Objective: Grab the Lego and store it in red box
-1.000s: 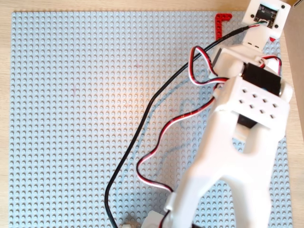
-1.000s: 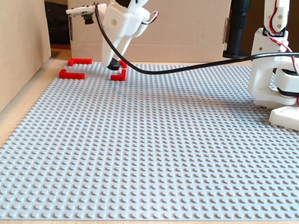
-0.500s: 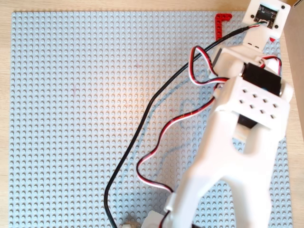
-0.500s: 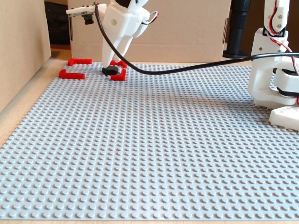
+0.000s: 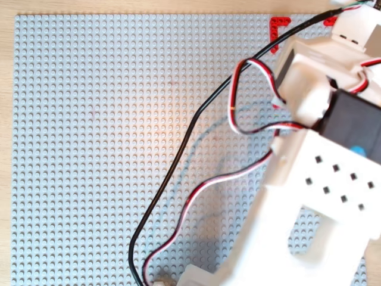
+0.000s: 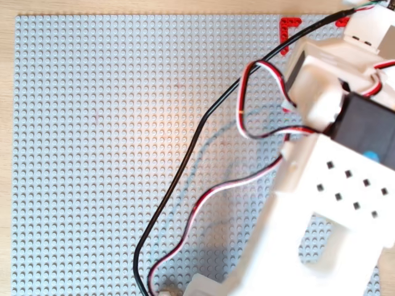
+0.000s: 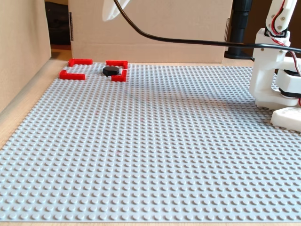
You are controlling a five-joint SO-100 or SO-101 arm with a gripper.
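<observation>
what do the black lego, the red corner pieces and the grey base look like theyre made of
The black Lego looks like hard plastic, smooth-topped with a dull sheen; too small to say more. The red box corner pieces look like rigid moulded plastic, evenly bright red with crisp edges. The grey baseplate seems matte plastic too, judging by its regular rows of moulded studs. All likely, not certain.

White 3D-printed arm (image 5: pixel 309 196) w/ square holes in its flat plate, black servo (image 5: pixel 351 122) w/ blue dot, red-white-black wire bundle (image 5: pixel 196 190) plus separate black cable (image 7: pixel 188 41). White base (image 7: pixel 270 70).
</observation>
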